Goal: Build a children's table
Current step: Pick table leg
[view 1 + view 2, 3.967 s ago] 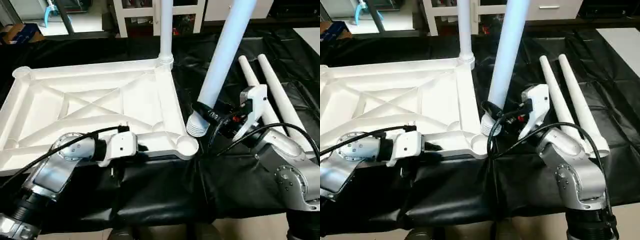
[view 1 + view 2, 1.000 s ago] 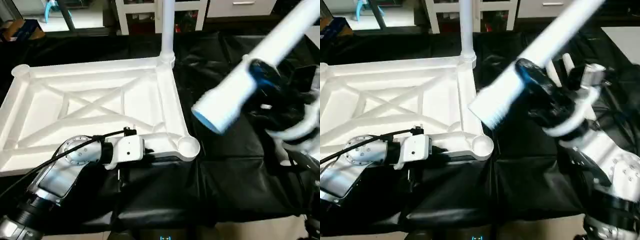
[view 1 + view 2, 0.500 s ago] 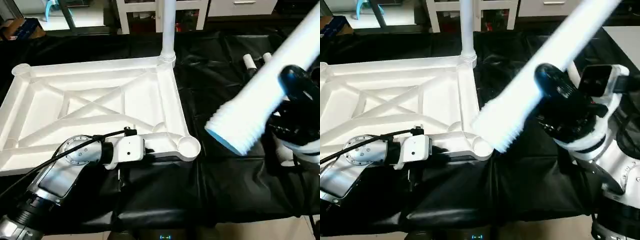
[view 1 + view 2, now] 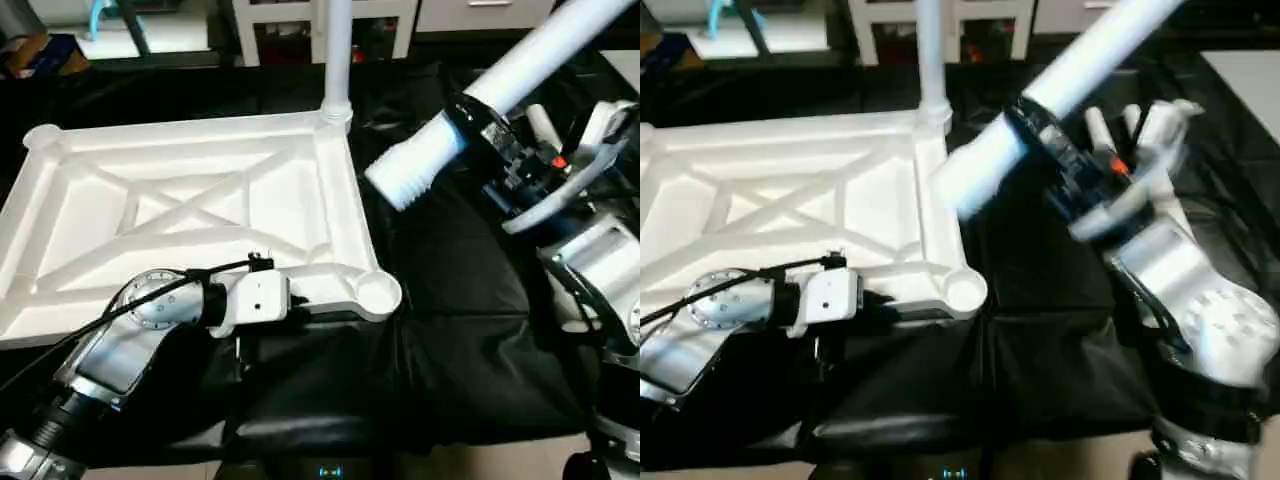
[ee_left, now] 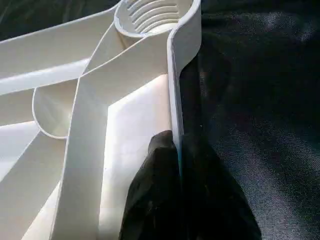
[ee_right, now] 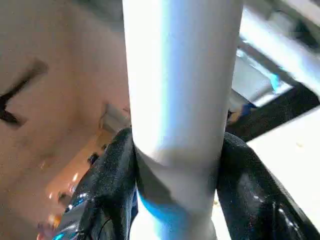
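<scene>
Above tabletop point(image 4: 180, 215), right end effector point(image 4: 478, 125) gripping leg point(image 4: 480, 100)

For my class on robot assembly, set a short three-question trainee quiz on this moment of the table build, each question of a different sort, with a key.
1. True or false: one long white tapered tube leg already stands upright in a corner socket of the white plastic rectangular table top.
2. What does the right gripper hold? A) a screwdriver B) a white tube leg with a ribbed end C) nothing
3. Fill in: the left gripper is shut on the table top's near ____.

Key: 1 true; 2 B; 3 rim, beside the empty round corner socket.
</scene>
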